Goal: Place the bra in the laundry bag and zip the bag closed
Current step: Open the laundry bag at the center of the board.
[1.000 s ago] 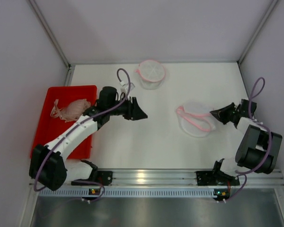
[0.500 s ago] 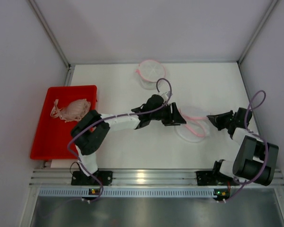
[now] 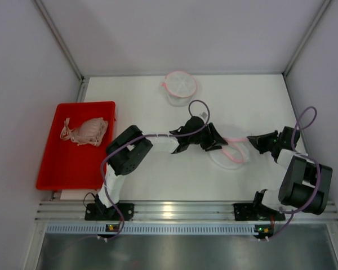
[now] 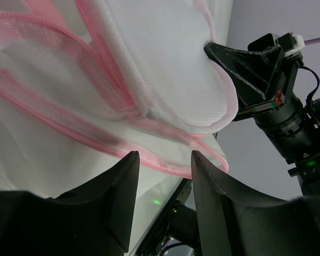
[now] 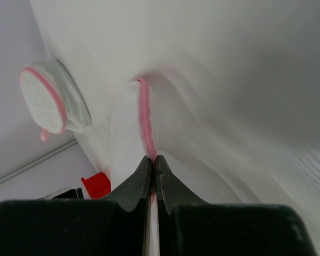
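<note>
The bra [image 3: 84, 131] lies bunched in the red tray [image 3: 56, 163] at the left of the table [image 3: 158, 180], well apart from the laundry bag [image 3: 232, 153], which we see lying right of centre. Our right gripper [image 5: 152, 160] is pinched together on the bag's pink rim at its right side, while our left gripper [image 4: 165, 160] sits at the bag's left edge, fingers apart, with the rim just beyond their tips. A second mesh bag [image 3: 179, 87] stands near the back of the table.
</note>
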`<control>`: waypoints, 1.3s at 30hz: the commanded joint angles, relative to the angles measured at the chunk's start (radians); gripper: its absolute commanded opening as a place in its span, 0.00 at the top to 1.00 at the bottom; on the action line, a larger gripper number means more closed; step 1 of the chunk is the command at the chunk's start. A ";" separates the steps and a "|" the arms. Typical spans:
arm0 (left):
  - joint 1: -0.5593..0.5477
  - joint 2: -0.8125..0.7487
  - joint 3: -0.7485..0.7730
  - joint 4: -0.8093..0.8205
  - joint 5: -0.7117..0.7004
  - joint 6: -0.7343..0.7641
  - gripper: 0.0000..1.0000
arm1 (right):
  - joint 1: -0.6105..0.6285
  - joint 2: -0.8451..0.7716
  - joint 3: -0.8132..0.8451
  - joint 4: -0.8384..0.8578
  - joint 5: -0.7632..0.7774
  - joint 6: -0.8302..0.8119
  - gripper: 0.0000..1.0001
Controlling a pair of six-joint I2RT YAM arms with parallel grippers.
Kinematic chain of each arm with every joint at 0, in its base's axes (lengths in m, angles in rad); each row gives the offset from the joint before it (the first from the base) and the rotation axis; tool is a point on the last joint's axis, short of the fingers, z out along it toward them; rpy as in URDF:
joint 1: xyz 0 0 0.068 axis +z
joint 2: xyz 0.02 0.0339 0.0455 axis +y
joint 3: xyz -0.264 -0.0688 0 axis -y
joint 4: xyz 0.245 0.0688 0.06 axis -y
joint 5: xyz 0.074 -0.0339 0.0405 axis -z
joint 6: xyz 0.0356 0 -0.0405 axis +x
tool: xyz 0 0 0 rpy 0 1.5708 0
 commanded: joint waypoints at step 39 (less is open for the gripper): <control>-0.029 0.045 -0.015 0.055 -0.073 -0.069 0.58 | 0.000 0.031 0.032 0.040 -0.018 -0.031 1.00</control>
